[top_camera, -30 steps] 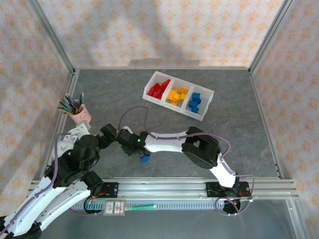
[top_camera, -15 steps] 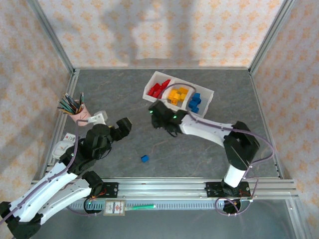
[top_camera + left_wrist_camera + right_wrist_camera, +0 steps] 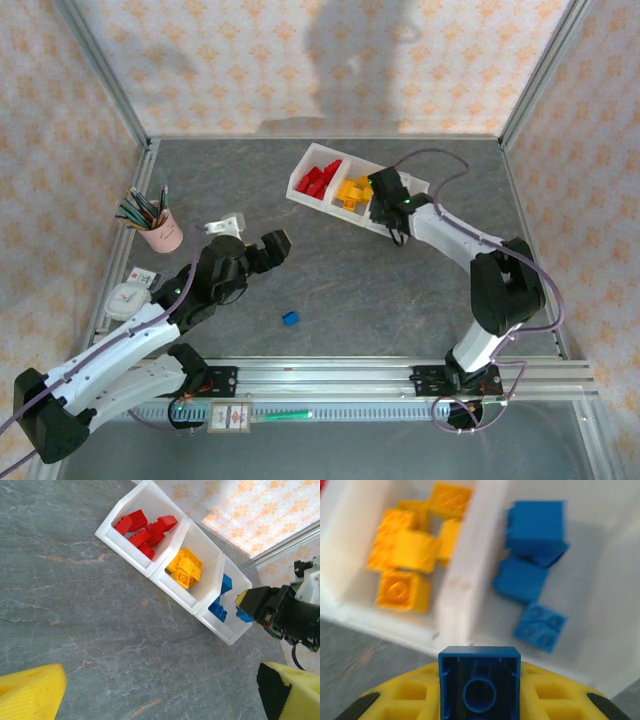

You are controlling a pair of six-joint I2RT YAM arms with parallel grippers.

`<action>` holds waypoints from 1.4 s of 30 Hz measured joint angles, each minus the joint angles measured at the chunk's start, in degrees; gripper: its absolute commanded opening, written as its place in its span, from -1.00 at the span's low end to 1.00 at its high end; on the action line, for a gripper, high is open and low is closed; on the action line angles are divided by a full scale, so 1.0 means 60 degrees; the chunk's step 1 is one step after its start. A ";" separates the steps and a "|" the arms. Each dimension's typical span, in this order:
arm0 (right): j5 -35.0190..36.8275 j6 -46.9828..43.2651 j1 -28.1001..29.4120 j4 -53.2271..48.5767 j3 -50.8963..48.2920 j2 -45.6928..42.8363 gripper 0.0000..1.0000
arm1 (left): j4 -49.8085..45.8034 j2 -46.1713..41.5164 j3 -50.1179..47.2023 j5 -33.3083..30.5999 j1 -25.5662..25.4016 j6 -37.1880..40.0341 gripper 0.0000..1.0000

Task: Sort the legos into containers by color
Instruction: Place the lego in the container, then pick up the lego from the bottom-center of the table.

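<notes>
Your right tool (image 3: 382,195) grips a small blue studded plastic brick (image 3: 479,680), poised just before the translucent white tray (image 3: 462,575) so blue joins blue.

The tray (image 3: 294,186) sits at the back of the surface (image 3: 400,300), bricks (image 3: 185,569) in each compartment. My right jaws hold a brick (image 3: 479,687) over its right end. A loose brick (image 3: 290,318) lies nearer me.
</notes>
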 measured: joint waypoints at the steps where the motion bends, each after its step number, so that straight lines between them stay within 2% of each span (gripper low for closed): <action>1: -0.0004 -0.0022 -0.0149 -0.0004 0.0098 0.0124 -0.48 | 0.0076 0.0069 0.0000 0.0051 0.0000 0.0011 0.98; 9: -0.0189 -0.0240 -0.0627 0.0251 0.0849 0.1348 -0.46 | 0.0419 0.0240 0.0000 0.0142 0.0000 0.0062 0.98; 17: -0.0182 -0.0430 -0.0747 0.0251 0.1133 0.1756 -0.04 | 0.0510 0.0240 0.0000 0.0138 0.0004 0.0066 0.98; 26: -0.0178 -0.0452 -0.0557 0.0044 0.1115 0.1031 0.08 | 0.0539 0.0237 0.0000 0.0127 0.0109 0.0066 0.99; 31: -0.0146 -0.0426 0.0382 0.0007 0.0663 -0.0248 0.17 | 0.0306 -0.0040 0.0000 0.0011 0.0109 0.0055 0.98; 36: -0.0200 -0.0419 0.1996 -0.0025 0.0055 -0.0922 0.26 | -0.0280 -0.0969 -0.0025 -0.0372 0.0124 -0.0051 0.98; 42: -0.0412 -0.0270 0.4127 -0.0011 -0.0758 -0.0976 0.39 | -0.1464 -0.1942 -0.0066 -0.0812 0.0124 -0.0317 0.98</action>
